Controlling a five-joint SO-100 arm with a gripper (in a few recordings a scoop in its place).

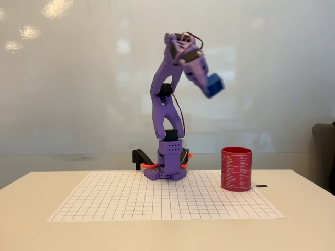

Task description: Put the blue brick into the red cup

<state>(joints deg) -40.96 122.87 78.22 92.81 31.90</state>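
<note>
- Brick (214, 84): gripped between closed jaws of gripper (212, 86), raised high above table (293, 225).
- Cup (236, 169): upright at mat (157, 201) edge, below-right of brick.

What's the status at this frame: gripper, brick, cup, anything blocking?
Gripper raised high, shut on the blue brick. Red cup upright on the table's right side in the fixed view, below and right of the brick. Nothing seen between them.
</note>
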